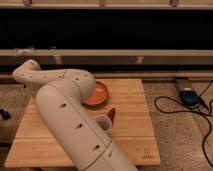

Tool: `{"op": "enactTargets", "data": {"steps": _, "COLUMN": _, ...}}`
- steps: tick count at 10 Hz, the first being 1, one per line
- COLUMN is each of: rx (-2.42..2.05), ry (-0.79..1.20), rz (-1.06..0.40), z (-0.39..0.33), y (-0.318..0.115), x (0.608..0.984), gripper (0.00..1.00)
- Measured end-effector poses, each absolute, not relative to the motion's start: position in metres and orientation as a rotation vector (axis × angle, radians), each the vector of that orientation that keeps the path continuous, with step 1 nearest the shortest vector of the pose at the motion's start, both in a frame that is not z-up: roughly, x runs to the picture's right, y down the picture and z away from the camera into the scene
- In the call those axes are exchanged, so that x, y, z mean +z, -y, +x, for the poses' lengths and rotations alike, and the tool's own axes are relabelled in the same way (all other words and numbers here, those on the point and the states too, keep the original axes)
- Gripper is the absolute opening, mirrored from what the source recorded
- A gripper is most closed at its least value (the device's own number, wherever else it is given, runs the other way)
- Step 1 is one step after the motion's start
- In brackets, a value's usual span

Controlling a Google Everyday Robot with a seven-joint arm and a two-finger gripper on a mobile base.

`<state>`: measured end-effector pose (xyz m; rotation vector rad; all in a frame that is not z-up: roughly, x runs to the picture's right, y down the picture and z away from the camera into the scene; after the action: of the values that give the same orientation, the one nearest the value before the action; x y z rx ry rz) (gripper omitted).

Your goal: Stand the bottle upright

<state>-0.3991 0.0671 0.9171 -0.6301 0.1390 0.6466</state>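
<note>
Hand, bottle both hidden behind arm [70,120] over wooden table [135,131].

arm [75,117]: cream-white matte shell throughout, built from fat rounded tube sections, edges all soft. near link [82,135] is the thickest part, a plain cylinder with 3 small dark oval recesses in a row down its side, evenly spaced, plus a faint curved seam low on it. elbow [75,85] is a bulbous rounded joint in the same colour, blending smoothly into both links. far link [42,75] is slimmer, ends in a rounded cap, and carries a few smaller dark dots along its length. shell reads slightly tan under the warm light, darker on the shaded underside. gripper out of sight, hidden behind the arm.
</note>
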Motion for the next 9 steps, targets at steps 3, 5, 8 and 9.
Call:
{"op": "enactTargets", "data": {"steps": 3, "rx": 0.613, "ry": -0.170, "rz": -0.646, "z": -0.388, "y": -0.073, "x": 0.914, "gripper": 0.01}}
{"op": "enactTargets", "data": {"steps": 5, "rx": 0.607, "ry": -0.153, "rz": -0.646, "z": -0.367, "y": -0.072, "x": 0.904, "gripper": 0.00}}
{"op": "enactTargets", "data": {"steps": 8, "rx": 0.626, "ry": -0.137, "rz": -0.657, "z": -0.329, "y": -0.075, "x": 0.894, "gripper": 0.00}}
{"op": "enactTargets", "data": {"steps": 9, "rx": 0.645, "ry": -0.140, "rz": -0.654, "z": -0.313, "y": -0.074, "x": 0.895, "gripper": 0.00}}
